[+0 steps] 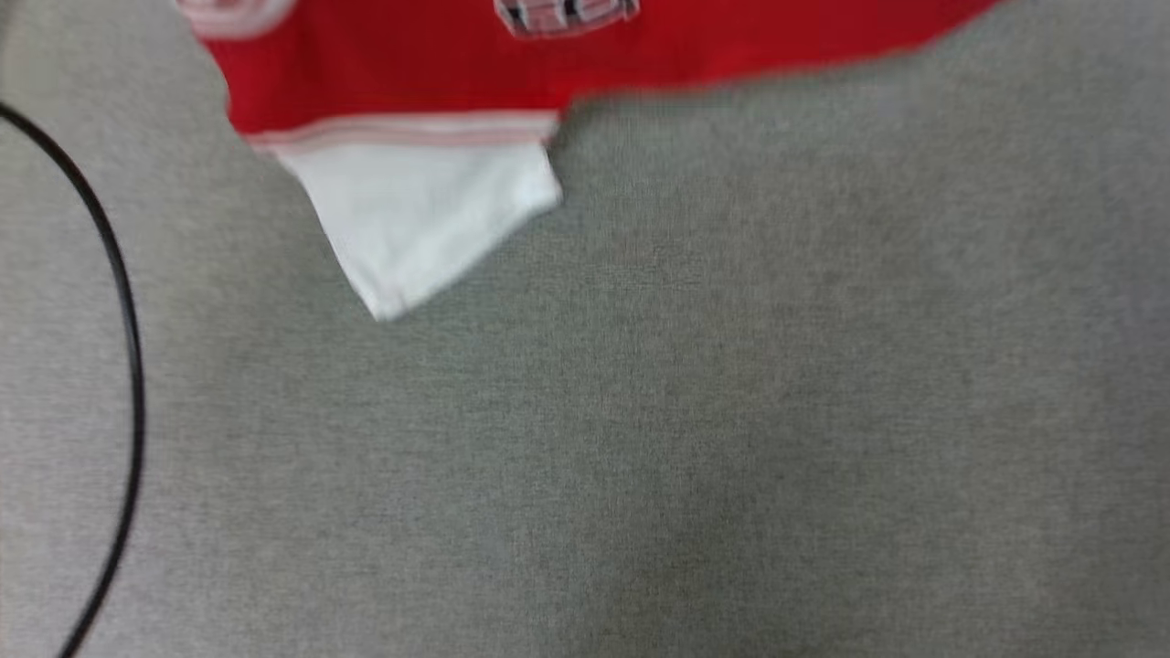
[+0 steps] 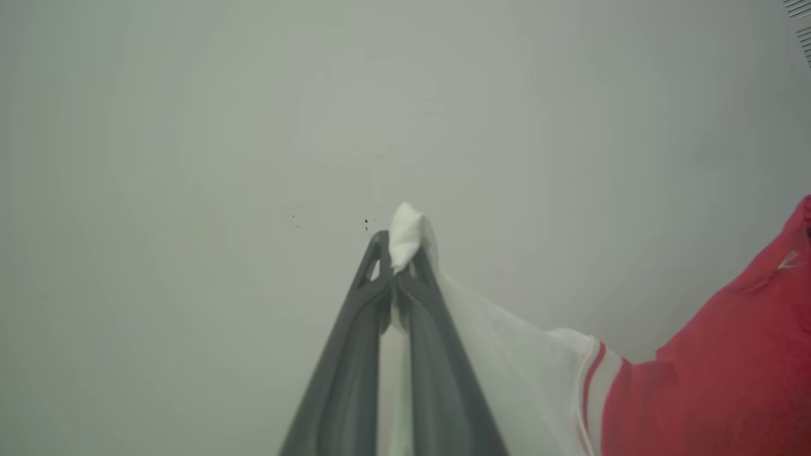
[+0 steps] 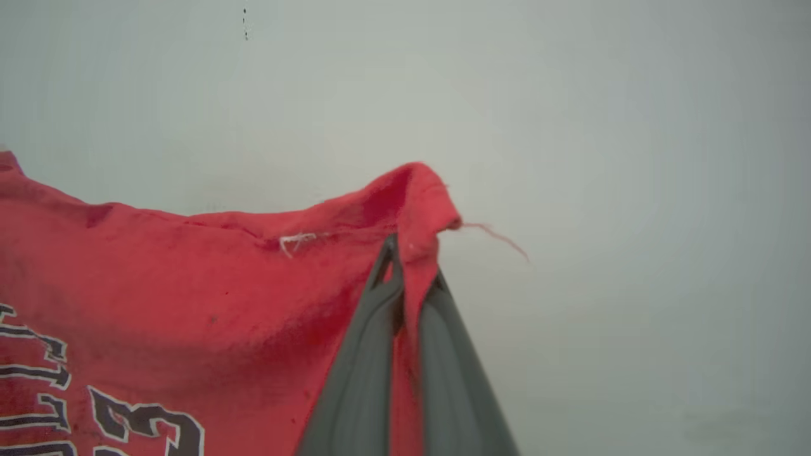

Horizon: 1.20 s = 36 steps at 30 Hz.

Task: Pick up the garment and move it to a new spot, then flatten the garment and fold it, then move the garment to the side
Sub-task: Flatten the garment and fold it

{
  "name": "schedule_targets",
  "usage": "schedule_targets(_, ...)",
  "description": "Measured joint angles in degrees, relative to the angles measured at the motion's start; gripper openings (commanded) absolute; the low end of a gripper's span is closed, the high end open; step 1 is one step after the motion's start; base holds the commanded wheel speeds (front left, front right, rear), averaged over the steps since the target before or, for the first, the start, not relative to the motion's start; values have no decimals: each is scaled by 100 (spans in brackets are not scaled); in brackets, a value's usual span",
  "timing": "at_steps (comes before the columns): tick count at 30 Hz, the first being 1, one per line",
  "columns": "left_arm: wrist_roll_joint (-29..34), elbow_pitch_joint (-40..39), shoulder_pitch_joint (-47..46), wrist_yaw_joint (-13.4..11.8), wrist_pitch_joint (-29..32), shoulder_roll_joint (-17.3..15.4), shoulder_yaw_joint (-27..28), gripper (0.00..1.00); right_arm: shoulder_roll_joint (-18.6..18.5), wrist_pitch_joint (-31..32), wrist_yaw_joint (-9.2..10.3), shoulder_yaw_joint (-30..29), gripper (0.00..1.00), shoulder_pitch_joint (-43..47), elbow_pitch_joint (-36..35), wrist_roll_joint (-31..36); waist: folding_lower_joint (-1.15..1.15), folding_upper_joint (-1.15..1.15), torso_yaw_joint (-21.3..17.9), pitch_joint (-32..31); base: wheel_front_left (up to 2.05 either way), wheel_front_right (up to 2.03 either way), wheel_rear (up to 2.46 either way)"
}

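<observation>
Garment (image 1: 439, 64): held up over the grey surface (image 1: 640, 411), long axis apparently running left to right between the grips, one white sleeve (image 1: 420, 210) pointing toward the robot. Left gripper (image 2: 398, 266) clamped on a white sleeve tip; right gripper (image 3: 408, 266) clamped on a red edge. Risk: both bites are shallow, so tension while spreading may pull cloth free and drop one side.

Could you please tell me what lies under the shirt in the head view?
Under the shirt a grey surface shows, with a black cable off to its left. Whatever lies directly beneath the red cloth and white sleeve is covered.
</observation>
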<state>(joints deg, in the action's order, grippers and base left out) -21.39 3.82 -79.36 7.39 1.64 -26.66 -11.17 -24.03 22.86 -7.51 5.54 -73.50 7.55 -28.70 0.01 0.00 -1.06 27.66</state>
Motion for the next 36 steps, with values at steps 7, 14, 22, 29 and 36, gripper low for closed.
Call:
schedule_targets(7,-171,1201,-1985,1,-294,-78,-642,0,85,-297,-1,105,0,-1631,802,488,0,0,-41,730,0,0,0)
schedule_targets(14,-296,2315,-3179,2,-783,14,-1001,0,168,-865,-1,422,0,-2971,1911,713,0,0,-31,1113,0,0,0)
schedule_targets(22,-520,2827,-3262,2,-1148,-42,-1328,0,97,-1211,-1,976,0,-3179,2576,475,0,0,41,1351,0,0,0)
schedule_targets(29,-821,2911,-2189,2,-1504,-375,-1618,0,-51,-1669,-2,1708,0,-2347,2876,-113,0,0,69,1361,0,0,0)
schedule_targets(36,-1029,2309,-503,-90,-1647,-627,-1470,0,-263,-1923,-2,2466,0,-1335,2739,-689,0,0,83,1112,0,0,0)
